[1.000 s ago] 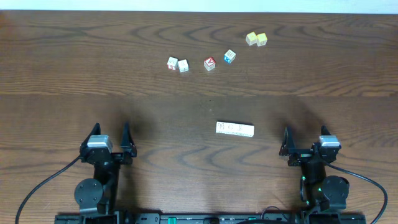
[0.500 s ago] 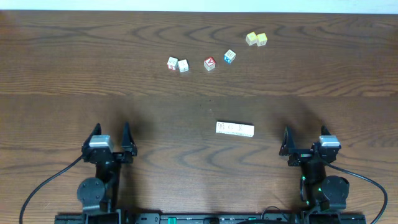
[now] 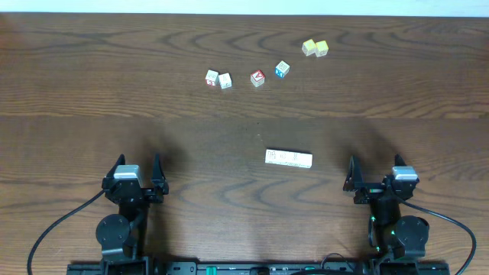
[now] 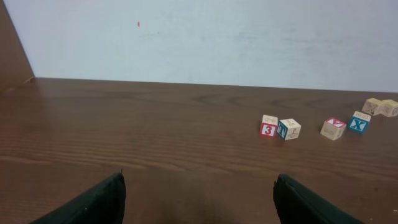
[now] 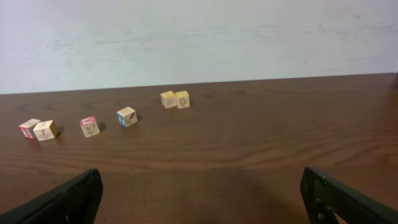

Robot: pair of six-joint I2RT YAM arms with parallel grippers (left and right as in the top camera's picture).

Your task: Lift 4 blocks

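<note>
Table (image 3: 92, 99) dark wood, wall (image 4: 217, 43) pale

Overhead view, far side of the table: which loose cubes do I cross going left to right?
White cube with a red side → white-topped cube → red-faced cube → blue-faced cube → first pale yellow cube → second pale yellow cube.

Overhead looks straight down; low wrist views face the wall (image 4: 199, 43), sharing scattered cubes (image 5: 127, 116).
</note>
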